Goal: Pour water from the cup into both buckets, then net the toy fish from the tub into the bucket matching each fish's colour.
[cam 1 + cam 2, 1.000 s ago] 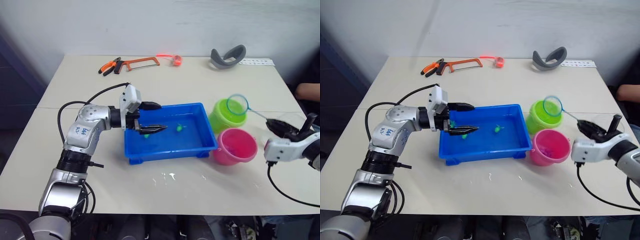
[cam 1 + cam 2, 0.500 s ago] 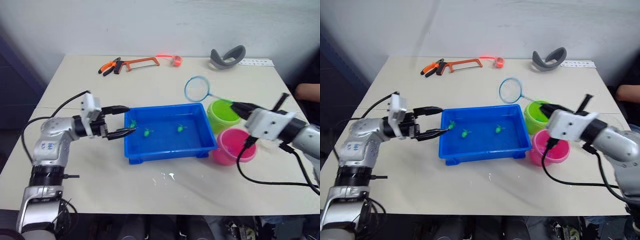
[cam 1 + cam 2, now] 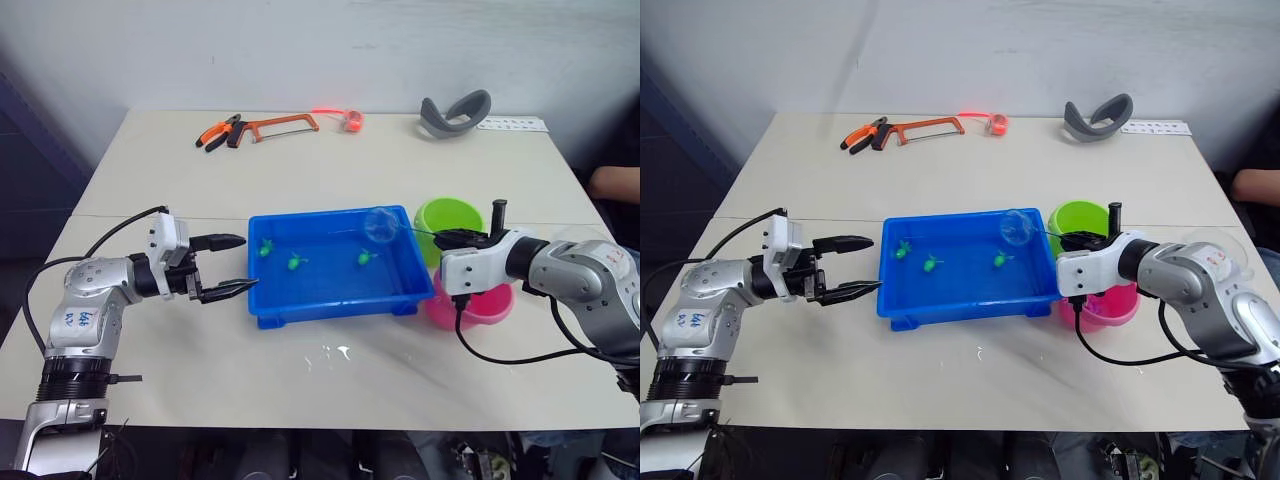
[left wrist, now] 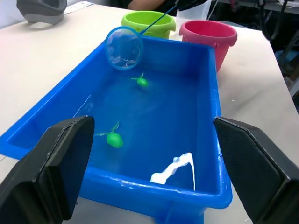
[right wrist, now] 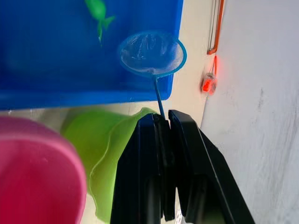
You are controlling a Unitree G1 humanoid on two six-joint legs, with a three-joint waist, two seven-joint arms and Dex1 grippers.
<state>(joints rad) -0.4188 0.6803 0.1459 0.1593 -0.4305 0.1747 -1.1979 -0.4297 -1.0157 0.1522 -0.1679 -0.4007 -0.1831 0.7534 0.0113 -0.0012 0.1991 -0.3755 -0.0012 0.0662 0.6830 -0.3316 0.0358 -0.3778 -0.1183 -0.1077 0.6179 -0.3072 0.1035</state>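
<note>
Right wrist view: right gripper (image 5: 161, 122) is clamping the net (image 5: 151, 52) handle, forearm reaching in level over the green bucket (image 3: 448, 220), hoop hanging over the tub's (image 3: 330, 300) far right corner. Left gripper (image 3: 228, 266) is idling with fingers spread wide, just off the tub's left end. Three green fish (image 3: 294, 264) are lying in the tub; pink bucket (image 3: 482, 305) is sitting beside it.

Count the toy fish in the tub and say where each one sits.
3 green fish in the tub: one near the far-left corner, one mid-left, one just in front of the net. The net could hide another.
</note>
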